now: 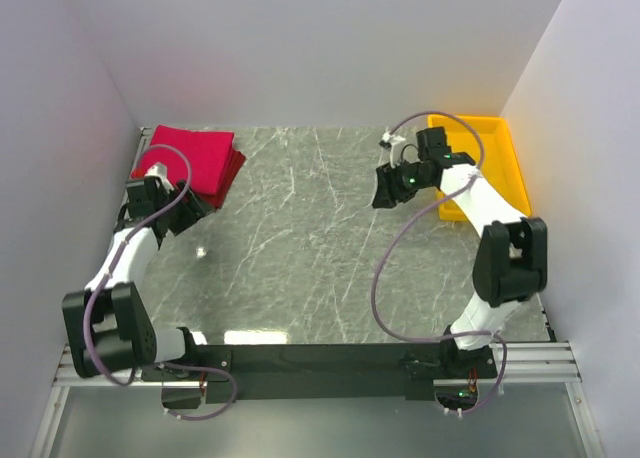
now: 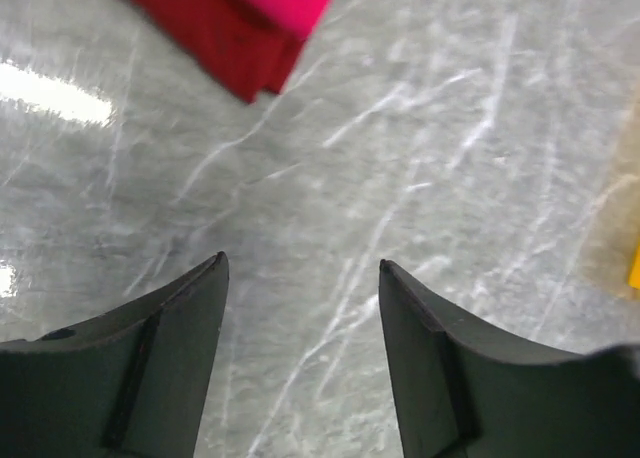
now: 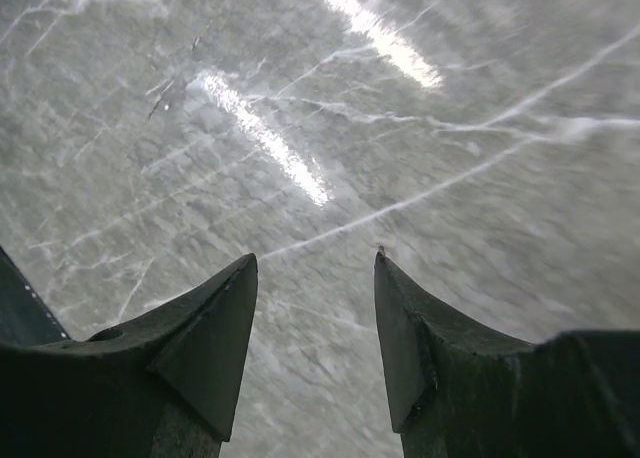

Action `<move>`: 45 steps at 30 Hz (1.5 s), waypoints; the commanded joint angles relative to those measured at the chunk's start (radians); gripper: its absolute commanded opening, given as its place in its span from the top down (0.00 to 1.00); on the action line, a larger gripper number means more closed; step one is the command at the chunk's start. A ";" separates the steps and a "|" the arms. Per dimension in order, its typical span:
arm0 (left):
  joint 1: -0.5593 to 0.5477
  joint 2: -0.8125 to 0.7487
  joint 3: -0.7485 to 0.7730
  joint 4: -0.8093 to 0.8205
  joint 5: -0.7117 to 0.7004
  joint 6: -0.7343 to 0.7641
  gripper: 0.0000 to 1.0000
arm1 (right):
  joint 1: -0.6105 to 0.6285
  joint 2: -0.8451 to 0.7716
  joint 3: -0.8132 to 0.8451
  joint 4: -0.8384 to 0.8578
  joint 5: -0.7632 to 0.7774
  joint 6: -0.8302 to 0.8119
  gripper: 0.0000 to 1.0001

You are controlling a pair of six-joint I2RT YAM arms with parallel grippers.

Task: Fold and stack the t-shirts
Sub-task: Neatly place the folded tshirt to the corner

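The big grey marble-look table (image 1: 320, 268) fills most of the top view. A yellow plastic tray (image 1: 512, 158) sits at the upper right of it, close to the wall.

At the upper left, the bright pink cloth t-shirt (image 1: 195, 150) is folded into a neat square. It lies on top of the darker brick red cloth t-shirt (image 1: 233, 176), which is folded too, with its edge peeking out on the right side. So both shirts look folded and stacked, and the job seems just about done. No other cloth shows on the table.

The left gripper (image 2: 302, 268) hangs just below the stack's lower corner, its jaws apart with nothing between them. The right gripper (image 3: 315, 263) hangs over bare table beside the tray, its jaws also apart and empty. All that seems left is for the arms to pull away.
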 commanded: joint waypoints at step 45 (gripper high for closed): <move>-0.001 -0.533 0.082 -0.221 -0.193 0.092 0.01 | -0.208 -0.752 -0.372 0.214 0.629 0.407 0.18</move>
